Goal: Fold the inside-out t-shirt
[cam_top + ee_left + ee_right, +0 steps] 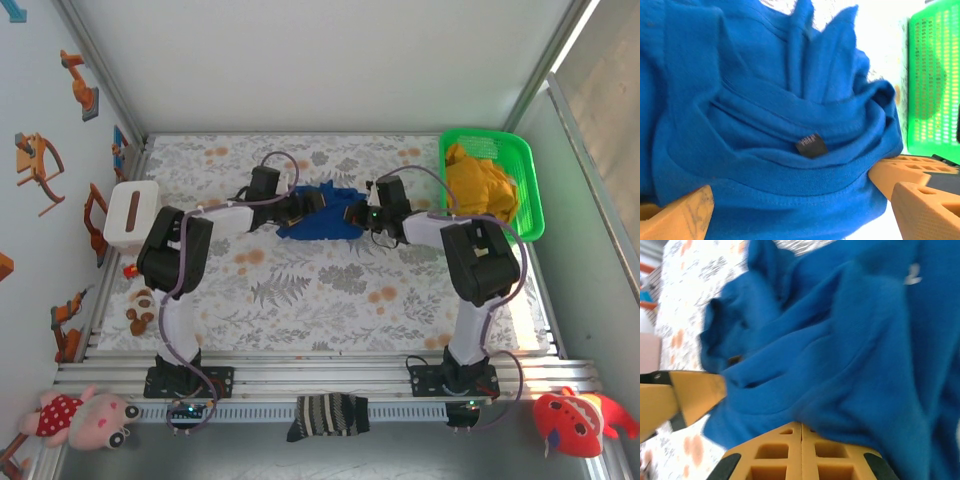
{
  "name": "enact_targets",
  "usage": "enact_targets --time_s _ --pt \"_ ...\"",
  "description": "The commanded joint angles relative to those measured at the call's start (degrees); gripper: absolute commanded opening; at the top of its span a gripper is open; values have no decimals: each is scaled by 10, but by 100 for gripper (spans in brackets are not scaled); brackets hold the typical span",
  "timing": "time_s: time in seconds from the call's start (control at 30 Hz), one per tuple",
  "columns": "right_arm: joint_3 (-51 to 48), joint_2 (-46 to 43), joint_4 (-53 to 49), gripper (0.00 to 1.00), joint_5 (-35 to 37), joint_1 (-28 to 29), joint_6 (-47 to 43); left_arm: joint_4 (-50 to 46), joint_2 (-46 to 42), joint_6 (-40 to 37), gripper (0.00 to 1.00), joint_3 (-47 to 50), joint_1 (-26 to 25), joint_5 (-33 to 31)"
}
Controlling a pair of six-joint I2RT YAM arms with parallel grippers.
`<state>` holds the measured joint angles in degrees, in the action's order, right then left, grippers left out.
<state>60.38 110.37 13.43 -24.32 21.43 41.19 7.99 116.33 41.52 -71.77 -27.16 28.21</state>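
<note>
Blue cloth first: the inside-out t-shirt (322, 212) lies bunched in a rumpled heap on the table (330, 290), in the far half, about midway between the left and right edges. Its long axis runs left to right, straight along the line between the two pincers.

The left gripper (299, 207) is at the heap's left end. Its fingers (685, 215) are spread wide on either side of a thick roll of fabric and clamp nothing. The right gripper (358, 213) is at the right end, fingers (785, 450) pressed together with cloth coming right off the tips. It looks to be pinching a fold, though blur hides the exact bite. Both arms reach the shirt; the right one has the hold, so any pull goes rightward or up from that end.

The table cover is floral and flat. The open patch for spreading lies toward the near edge, I'd judge. A green basket (530, 190) with a mustard garment (480, 185) sits at the far right corner, near the right arm, so it's tight there. A white box (130, 215) sits at the left edge, well apart.
</note>
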Motion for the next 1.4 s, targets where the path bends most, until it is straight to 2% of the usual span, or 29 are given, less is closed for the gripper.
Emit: enact_targets --time_s 0.0,0.13,0.3,0.5,0.67,0.87,1.13,1.27,1.33,1.37 --pt "23 34 26 0 24 -29 19 24 42 1 91 -41 20 -17" --pt "49 59 1 0 -7 -42 21 19 63 4 90 -69 29 -10" --pt "40 0 -26 2 -46 -45 0 27 -2 -1 92 -43 41 1" --pt "21 -130 -115 26 -57 -46 -48 -78 -68 -57 98 -25 73 -9" --pt "-8 -229 -154 35 -45 -46 -56 -169 -52 -126 98 -38 78 -13" --pt "-31 -313 -183 39 -26 -46 -59 -186 -9 -152 98 -40 73 -16" --pt "-53 -344 -197 39 -13 -46 -61 -148 37 -131 97 -59 26 5" --pt "-68 -354 -204 39 -2 -46 -63 -112 62 -98 83 -68 12 14" --pt "-75 -361 -208 39 2 -46 -63 -94 73 -82 63 -71 10 18" --pt "-76 -363 -211 39 5 -46 -65 -85 76 -74 45 -71 10 19"
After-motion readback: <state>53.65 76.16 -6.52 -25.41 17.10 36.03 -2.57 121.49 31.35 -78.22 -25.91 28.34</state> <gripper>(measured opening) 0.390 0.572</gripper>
